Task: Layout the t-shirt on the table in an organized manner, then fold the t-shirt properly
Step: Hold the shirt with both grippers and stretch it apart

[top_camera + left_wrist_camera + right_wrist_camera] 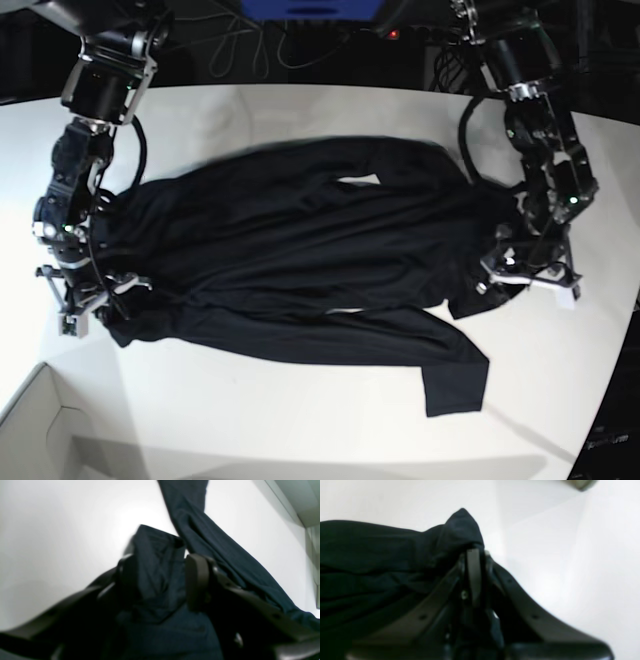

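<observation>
T-shirt: the t-shirt (300,260) is black and wrinkled, stretched lengthwise across the middle of the table (300,420), bunched rather than flat, with a small gap of white showing near its far edge.
Sleeve: one sleeve (455,380) trails toward the near edge of the table, its squared end lying flat on the surface.
Left gripper: the left gripper (160,580) is at the shirt's end nearest the table's right edge in the base view; its jaws stand partly apart with nothing clamped between the fingers (196,580).
Left wrist detail: a band of cloth (212,542) runs diagonally away from the gripper over the white top.
Right gripper: the right gripper (473,555) is at the opposite end of the shirt, near the table's left edge in the base view; its jaws are closed tight, pinching a peak of fabric (462,530).
Table: white, smooth, curved at the far edge.
White box: a white box corner (45,430) sits at the near left corner.
</observation>
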You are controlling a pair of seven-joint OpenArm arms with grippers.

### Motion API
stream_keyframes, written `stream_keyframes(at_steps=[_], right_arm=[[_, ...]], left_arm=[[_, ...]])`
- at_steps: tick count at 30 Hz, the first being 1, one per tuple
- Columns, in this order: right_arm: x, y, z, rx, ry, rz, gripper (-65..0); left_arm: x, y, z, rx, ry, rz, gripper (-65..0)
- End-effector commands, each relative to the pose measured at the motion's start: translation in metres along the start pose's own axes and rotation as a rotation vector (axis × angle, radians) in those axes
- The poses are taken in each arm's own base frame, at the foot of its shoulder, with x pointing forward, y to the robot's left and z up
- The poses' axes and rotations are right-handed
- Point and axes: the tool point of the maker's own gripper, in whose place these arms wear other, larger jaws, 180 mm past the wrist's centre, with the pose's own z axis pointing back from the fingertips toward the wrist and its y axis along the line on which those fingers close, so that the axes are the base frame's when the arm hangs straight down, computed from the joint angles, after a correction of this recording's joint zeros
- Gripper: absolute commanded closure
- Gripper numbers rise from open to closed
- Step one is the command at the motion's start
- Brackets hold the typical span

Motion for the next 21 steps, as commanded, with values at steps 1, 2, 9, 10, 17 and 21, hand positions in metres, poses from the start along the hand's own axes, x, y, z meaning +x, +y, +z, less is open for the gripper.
stream_keyframes(at_steps=[1,2,9,10,17,21], right_arm=[[0.02,-0.002,0.003,-0.002,-0.06,0.007,-2.0],[0.02,-0.002,0.004,-0.002,-0.062,0.011,-4.6],[0.015,0.0,0.017,-0.005,-0.069,0.036,-21.5],[0.013,0.0,0.019,-0.006,-0.069,0.039,-22.4],[0.009,-0.004,0.023,-0.015,-0.064,0.046,-22.5],[0.001,-0.005,0.025,-0.015,-0.049,0.049,-22.5]], left_arm=[[0.013,-0.006,-0.003,-0.015,-0.04,-0.005,-30.3],[0.006,-0.005,-0.008,-0.014,-0.029,-0.005,-30.3],[-0.018,-0.022,-0.042,-0.037,0.042,-0.016,-30.3],[-0.021,-0.021,-0.045,-0.035,0.049,-0.015,-30.3],[-0.04,-0.018,-0.057,-0.021,0.086,-0.017,-27.7],[-0.036,-0.02,-0.057,-0.03,0.075,-0.01,-6.5]])
